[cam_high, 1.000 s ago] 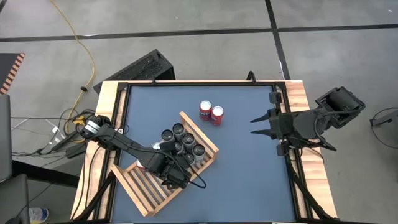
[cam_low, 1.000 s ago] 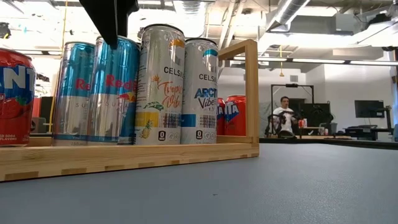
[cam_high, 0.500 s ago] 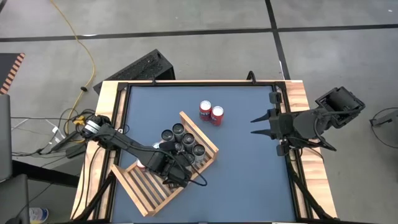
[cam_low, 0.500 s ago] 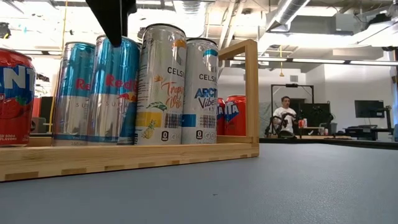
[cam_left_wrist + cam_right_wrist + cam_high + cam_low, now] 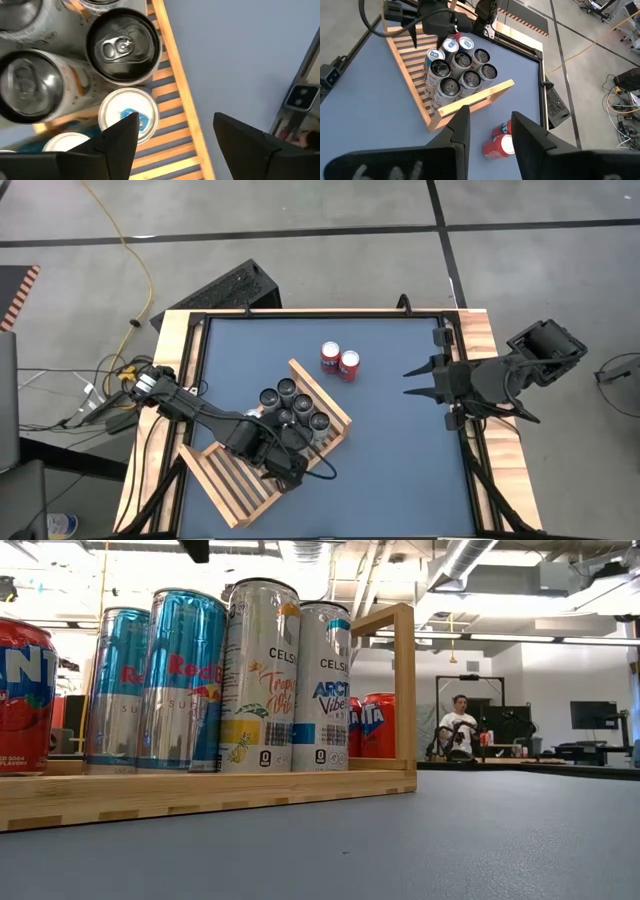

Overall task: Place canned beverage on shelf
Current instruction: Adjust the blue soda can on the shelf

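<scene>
Several cans (image 5: 295, 408) stand upright on the diagonal shelf (image 5: 240, 483) — left claw (image 5: 175, 135) open, empty.

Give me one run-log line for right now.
left gripper: open, empty, above cans on light wooden slatted shelf | right gripper: open, empty, waiting at table's right edge | two red cans: on blue table, off shelf

From overhead you look straight down on the whole table (image 5: 400, 440), with the shelf (image 5: 262, 452) lying left of its centre. At table-top height you look level past the shelf's frame (image 5: 403, 690) into the room beyond, very near the cans (image 5: 255, 675). Your left wrist camera hangs close above those cans (image 5: 122, 46), facing down on their tops. Your right wrist camera looks from farther off across the table toward the shelf (image 5: 445, 107). All four views share the shelf and its cans.
</scene>
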`<state>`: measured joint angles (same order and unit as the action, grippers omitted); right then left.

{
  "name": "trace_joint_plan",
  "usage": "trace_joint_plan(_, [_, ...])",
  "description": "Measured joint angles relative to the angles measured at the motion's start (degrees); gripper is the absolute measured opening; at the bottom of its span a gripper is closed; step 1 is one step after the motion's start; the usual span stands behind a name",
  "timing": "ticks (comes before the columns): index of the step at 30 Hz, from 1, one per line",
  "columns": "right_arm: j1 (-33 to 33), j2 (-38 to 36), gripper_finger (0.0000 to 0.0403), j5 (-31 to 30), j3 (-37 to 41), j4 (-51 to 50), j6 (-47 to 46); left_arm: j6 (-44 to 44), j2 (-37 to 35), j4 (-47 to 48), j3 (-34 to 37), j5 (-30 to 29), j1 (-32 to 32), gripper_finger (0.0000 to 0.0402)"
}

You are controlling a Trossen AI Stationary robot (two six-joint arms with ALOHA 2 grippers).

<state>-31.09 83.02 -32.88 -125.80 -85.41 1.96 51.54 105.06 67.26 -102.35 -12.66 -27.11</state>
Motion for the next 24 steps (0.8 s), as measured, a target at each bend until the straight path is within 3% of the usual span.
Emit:
trace_joint_plan(7, [0.0,0.0,0.0118,0.0,0.0,0.0,0.0,4.0,0.0,-1.4,0.0,2.7,-0.3,0.0253])
trace_joint_plan(12, [0.0,0.0,0.0118,0.0,0.0,-1.1,0.9,3.9,0.0,-1.6,0.0,4.4,-0.3,0.0304])
trace_joint_plan(18, [0.0,0.0,0.0118,0.0,0.0,-1.0,0.9,-3.9,0.0,0.8,0.0,-0.3,-0.5,0.0362])
trace_joint_plan(24, [0.1,0.0,0.0118,0.0,0.0,-1.0,-0.4,-11.2,0.0,4.5,0.1,-2.2,-0.7,0.0366])
